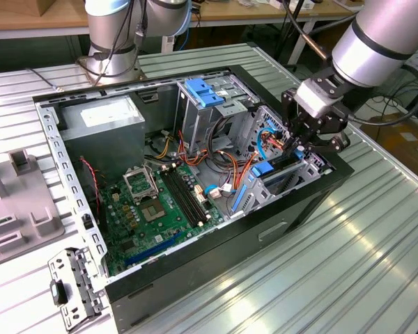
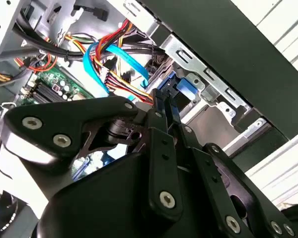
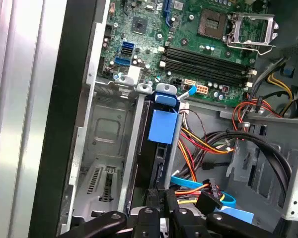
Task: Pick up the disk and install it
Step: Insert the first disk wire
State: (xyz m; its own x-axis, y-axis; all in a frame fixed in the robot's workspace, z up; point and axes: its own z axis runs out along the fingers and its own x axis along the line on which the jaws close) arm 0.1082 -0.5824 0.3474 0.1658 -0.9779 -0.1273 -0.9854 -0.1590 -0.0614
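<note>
The disk [image 1: 279,169] stands on edge in the drive cage at the open computer case's corner on the exterior view's right, with a blue tab at its far end. In the first wrist view the disk [image 3: 159,163] is a dark slab between metal cage walls, capped by that blue tab. My gripper [image 1: 301,147] is down on its near end. The gripper [image 3: 161,210] has its fingers close on either side of the slab's edge. In the second wrist view the gripper [image 2: 167,105] narrows onto the disk's blue rail [image 2: 170,84].
The case [image 1: 216,257] lies open on a ribbed metal table. Inside are a green motherboard [image 1: 153,209], a grey power-supply box [image 1: 101,115], a bare blue bracket [image 1: 205,90] and loose coloured cables [image 1: 216,156]. A second arm's base [image 1: 111,42] stands behind it.
</note>
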